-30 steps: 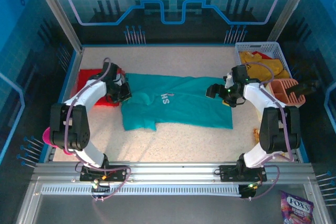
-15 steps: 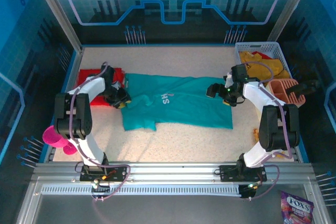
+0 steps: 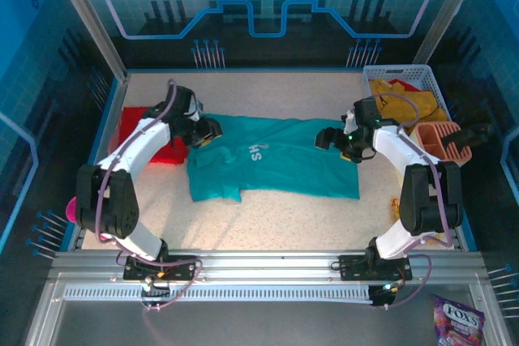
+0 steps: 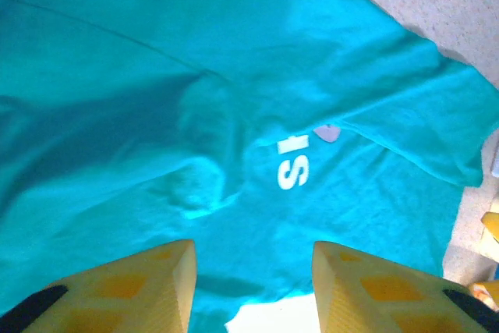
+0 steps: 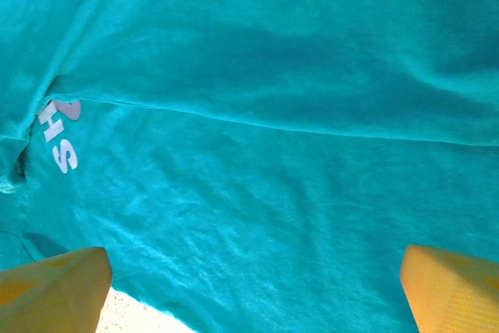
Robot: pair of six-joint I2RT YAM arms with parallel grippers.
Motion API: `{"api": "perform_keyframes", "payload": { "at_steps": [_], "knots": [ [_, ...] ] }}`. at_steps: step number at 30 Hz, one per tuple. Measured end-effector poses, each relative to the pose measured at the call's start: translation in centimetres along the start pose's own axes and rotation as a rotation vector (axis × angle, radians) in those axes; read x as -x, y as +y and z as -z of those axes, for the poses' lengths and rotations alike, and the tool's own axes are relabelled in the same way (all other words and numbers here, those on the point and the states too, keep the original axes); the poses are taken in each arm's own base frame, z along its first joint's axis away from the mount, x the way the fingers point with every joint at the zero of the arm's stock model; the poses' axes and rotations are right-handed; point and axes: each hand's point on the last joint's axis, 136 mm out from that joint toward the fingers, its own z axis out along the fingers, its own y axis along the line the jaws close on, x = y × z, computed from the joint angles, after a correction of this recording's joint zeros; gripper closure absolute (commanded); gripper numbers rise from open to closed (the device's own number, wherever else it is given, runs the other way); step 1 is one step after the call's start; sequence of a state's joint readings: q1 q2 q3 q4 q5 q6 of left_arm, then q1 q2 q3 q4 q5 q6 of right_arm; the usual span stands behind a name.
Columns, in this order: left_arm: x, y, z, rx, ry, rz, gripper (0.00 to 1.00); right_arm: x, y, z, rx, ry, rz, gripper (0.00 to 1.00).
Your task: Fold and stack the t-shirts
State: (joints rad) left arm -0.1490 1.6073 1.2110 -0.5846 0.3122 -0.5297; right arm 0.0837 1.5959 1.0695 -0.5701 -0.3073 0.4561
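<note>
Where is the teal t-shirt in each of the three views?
Top external: teal t-shirt spread mid-table.
Left wrist: teal t-shirt across the picture, white lettering right of centre.
Right wrist: teal t-shirt across the picture, lettering far left.
Shared landmark: the lettering.

The teal t-shirt (image 3: 284,160) lies spread, red t-shirt (image 3: 130,121) beside.

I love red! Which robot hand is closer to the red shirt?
Left. The left gripper sits beside the red t-shirt; the right gripper is across the teal t-shirt.
</note>
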Motion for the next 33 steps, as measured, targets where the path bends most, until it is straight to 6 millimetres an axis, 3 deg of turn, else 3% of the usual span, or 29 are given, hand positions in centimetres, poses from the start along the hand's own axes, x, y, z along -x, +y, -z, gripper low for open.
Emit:
{"api": "perform_keyframes", "payload": {
  "at_steps": [6,9,13,18,23,33],
  "knots": [
    [-0.9,-0.4,-4.4,0.010,0.055,0.007,0.62,0.0,1.5,-0.2,0.032,-0.001,0.020,0.04],
    [-0.3,-0.3,-5.8,0.003,0.047,0.012,0.64,-0.1,1.8,-0.4,0.036,0.003,0.023,0.04],
    [0.5,0.5,-7.7,0.009,0.045,0.034,0.65,-0.2,1.8,-0.5,0.032,0.006,0.023,0.04],
    [-0.3,2.2,-9.7,0.047,0.083,0.058,0.67,-0.2,1.7,-0.5,0.030,0.005,0.023,0.04],
    [-2.3,4.6,-10.3,0.107,0.121,0.080,0.67,-0.2,1.7,-0.5,0.029,0.005,0.023,0.04],
    [-2.8,4.9,-7.9,0.158,0.110,0.013,0.58,-0.4,1.0,-0.7,-0.005,0.014,0.014,0.04]
  ]
}}
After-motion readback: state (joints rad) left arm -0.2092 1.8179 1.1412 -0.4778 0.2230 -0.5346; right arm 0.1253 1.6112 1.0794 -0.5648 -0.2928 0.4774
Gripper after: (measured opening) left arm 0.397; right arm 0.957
